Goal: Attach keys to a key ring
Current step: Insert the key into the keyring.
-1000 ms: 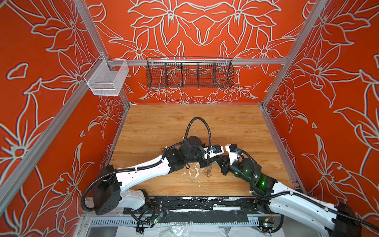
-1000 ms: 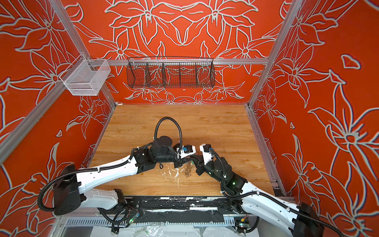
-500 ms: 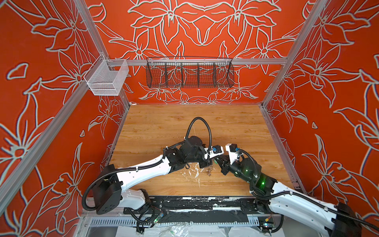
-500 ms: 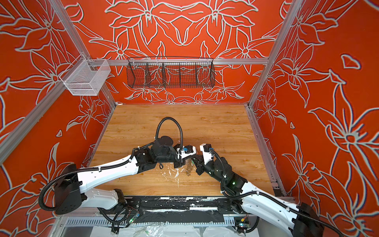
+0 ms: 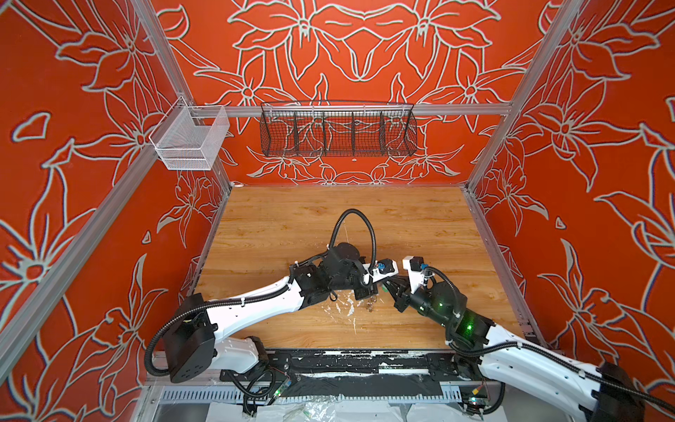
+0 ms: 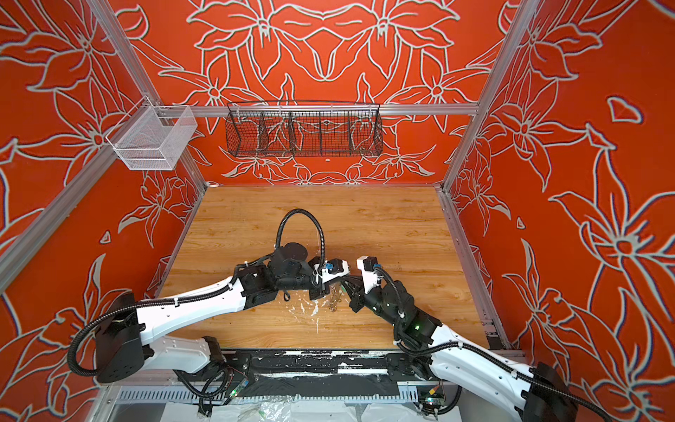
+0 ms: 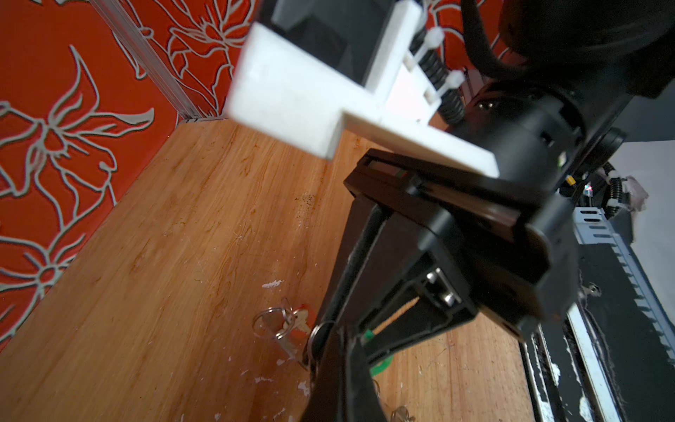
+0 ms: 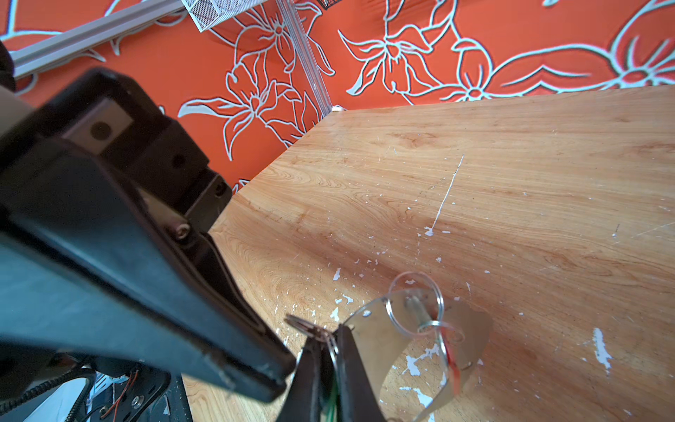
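Observation:
Both grippers meet low over the front middle of the table. My right gripper (image 8: 325,350) is shut on the green key (image 7: 381,365) and on a small split ring (image 8: 305,325). The key ring (image 8: 369,350), a flat grey hoop, hangs just beyond those fingertips with wire rings and the orange-red key (image 8: 453,365) on it. My left gripper (image 7: 336,350) is shut, its tip against the right fingertips; whether it pinches anything does not show. Both top views show the left gripper (image 5: 367,292), the right gripper (image 5: 388,288) and the key ring (image 6: 333,303) below them.
White paint flecks (image 5: 349,310) dot the wooden table (image 5: 328,226) around the grippers. A black wire basket (image 5: 338,129) and a white mesh basket (image 5: 190,140) hang high on the walls. A black rail (image 5: 328,361) runs along the table's front edge.
My left gripper's jaws have closed from partly open. Both arms have stayed almost where they were, and the right gripper keeps its grip.

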You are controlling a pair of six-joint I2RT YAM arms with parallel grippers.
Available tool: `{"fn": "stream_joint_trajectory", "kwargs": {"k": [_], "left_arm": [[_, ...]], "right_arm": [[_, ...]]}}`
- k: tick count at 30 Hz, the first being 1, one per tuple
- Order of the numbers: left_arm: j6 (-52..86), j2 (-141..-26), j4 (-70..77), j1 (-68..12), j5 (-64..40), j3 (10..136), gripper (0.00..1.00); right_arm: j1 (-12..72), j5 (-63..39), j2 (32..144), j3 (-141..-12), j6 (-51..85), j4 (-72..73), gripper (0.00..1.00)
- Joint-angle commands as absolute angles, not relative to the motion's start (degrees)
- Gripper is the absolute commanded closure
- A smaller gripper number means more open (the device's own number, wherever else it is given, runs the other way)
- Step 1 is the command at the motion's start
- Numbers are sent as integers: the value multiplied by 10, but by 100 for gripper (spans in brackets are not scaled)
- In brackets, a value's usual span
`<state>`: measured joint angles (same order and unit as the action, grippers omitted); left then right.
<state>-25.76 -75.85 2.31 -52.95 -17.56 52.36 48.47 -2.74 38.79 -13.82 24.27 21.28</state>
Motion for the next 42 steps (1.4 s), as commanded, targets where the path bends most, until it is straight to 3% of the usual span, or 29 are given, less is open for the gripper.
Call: {"fn": "stream_joint_trajectory", "kwargs": {"k": [1,18,24,27,30,34,42], "left_arm": [[-268,-728,53,-533,-183,501,100],[-280,-697,88,-533,-191,466,100],[-258,-721,71,-533,-136,488,76],[-247,-734,53,-533,-77,503,73],[-252,-737,44,-533,-87,507,72],[-256,-745,42,-533,-108,511,72],[-263,-764,17,-533,-135,532,83]], "right_arm": [[484,-2,378,-135,245,234,100],[485,-1,371,-134,248,232,100],[485,-7,365,-133,244,233,100],[484,-10,359,-131,242,232,100],[485,-13,355,-130,240,233,100],[485,-16,354,-130,240,235,100],[485,-28,359,-133,239,242,100]]}}
